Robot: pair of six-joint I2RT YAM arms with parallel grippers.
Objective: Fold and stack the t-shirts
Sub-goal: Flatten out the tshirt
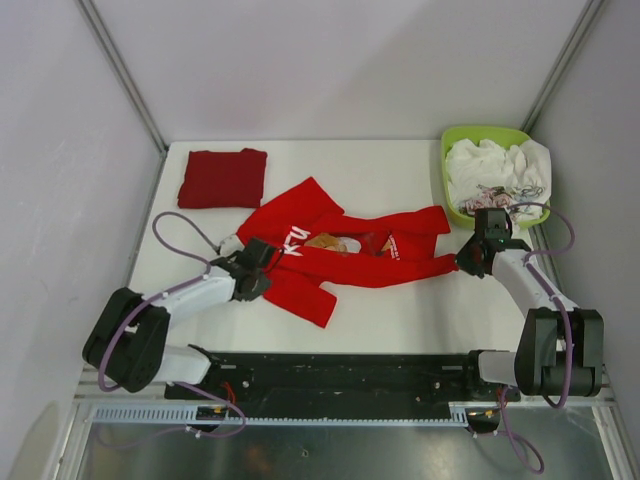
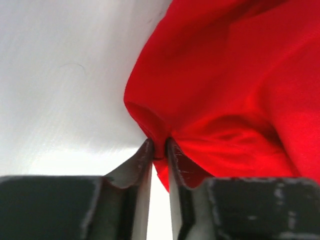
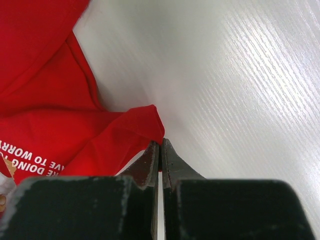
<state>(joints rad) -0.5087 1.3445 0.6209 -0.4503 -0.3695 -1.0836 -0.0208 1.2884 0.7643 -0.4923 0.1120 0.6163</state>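
Across the middle of the white table [image 1: 400, 310] the bright red t-shirt [image 1: 350, 255] lies crumpled and stretched out left to right, print side partly showing, one sleeve or flap hanging toward the near edge. Left gripper [image 1: 262, 262] sits at the shirt's left end; in the left wrist view its jaws stand narrow, almost together, pinching a small fold of the bright red t-shirt [image 2: 240, 100] right at the tips of the left gripper [image 2: 159, 147], with bare table [image 2: 60, 75] off to the side. Right gripper [image 1: 468, 262] sits at the shirt's right end; the right wrist view shows the right gripper [image 3: 160, 145] with jaws closed tight, a corner of the bright red t-shirt [image 3: 50, 115] caught at the tips. White lettering [image 3: 30, 157] is partly visible on the cloth, cut off at the frame edge. Table [image 3: 240, 75] beside it is bare. Dark red t-shirt [image 1: 222, 178] lies folded into a neat rectangle at the far left of the table, apart from the bright one, untouched by either arm. Lime-green basket [image 1: 478, 131] stands at the far right corner, holding crumpled white cloth [image 1: 495, 170], just beyond the right gripper.
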